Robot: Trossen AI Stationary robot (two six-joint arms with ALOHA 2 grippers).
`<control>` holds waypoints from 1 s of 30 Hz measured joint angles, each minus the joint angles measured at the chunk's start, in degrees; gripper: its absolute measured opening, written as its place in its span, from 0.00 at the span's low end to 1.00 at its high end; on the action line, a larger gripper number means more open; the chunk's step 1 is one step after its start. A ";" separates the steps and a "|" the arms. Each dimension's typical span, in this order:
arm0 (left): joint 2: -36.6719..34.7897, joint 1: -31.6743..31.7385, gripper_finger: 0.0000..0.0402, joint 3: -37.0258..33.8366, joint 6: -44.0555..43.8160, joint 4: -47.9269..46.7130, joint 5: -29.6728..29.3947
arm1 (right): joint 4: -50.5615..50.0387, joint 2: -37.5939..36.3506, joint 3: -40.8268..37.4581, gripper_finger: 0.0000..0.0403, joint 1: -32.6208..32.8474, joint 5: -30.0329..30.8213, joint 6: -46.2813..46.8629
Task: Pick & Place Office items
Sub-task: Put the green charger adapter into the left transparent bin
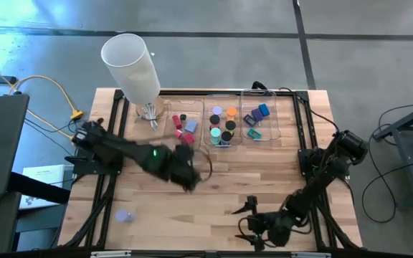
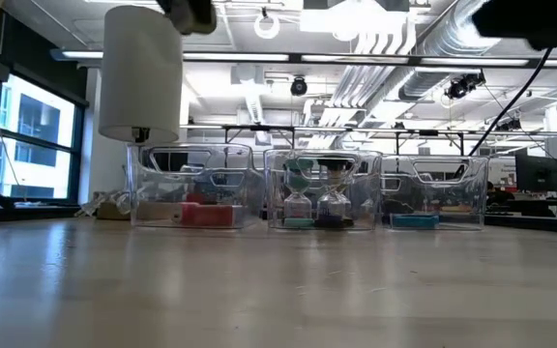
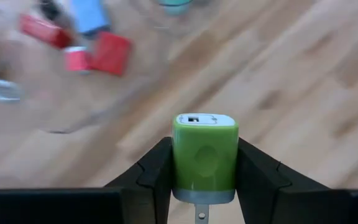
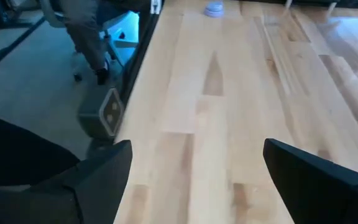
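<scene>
Transport step: the left hand (image 3: 204,186) is closed on the green piece (image 3: 205,155), gripped between its two dark fingers (image 3: 151,174), and the piece is clear of the bench (image 1: 264,186). Judged from this, the pick is complete and the place is in hand.

Ahead of the left hand, across bare wood, stand three clear trays. The left tray (image 1: 185,109) is the one nearest the hand and holds red blocks (image 3: 110,53) and a blue piece (image 3: 89,15). The middle tray (image 1: 223,100) holds small sand timers with coloured and black ends. The right tray (image 1: 259,97) holds blue and purple clips.

Next move, as a judgement: carry the green piece forward over a tray rim, lower it inside the walls, then release. Which tray is meant cannot be told from the scene. The hand must clear the rim before descending.

The green piece is a rounded block of glossy lime green with a white end face bearing a small dark slot; a metal prong shows below it. It sits upright and square in the grip.

One lavender sand timer lies alone on the bench, well behind the left hand.

The right hand (image 4: 194,174) waits near the bench's front edge, fingers spread wide, holding nothing.
</scene>
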 joint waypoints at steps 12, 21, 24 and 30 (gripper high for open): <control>-1.71 25.43 0.31 -0.07 32.04 -6.84 12.28 | -3.43 -1.28 0.04 0.88 -7.10 -5.55 -5.87; -1.71 33.95 0.31 -3.00 38.68 -3.11 14.94 | -10.73 -3.18 0.00 0.88 -9.66 -7.97 -4.43; -1.78 33.57 0.31 -6.14 39.65 0.31 15.40 | -12.18 -3.46 0.02 0.88 -10.21 -7.94 -4.56; -1.73 33.84 0.31 -14.96 33.90 5.42 15.44 | -14.16 -3.47 0.02 0.88 -10.28 -7.99 -4.59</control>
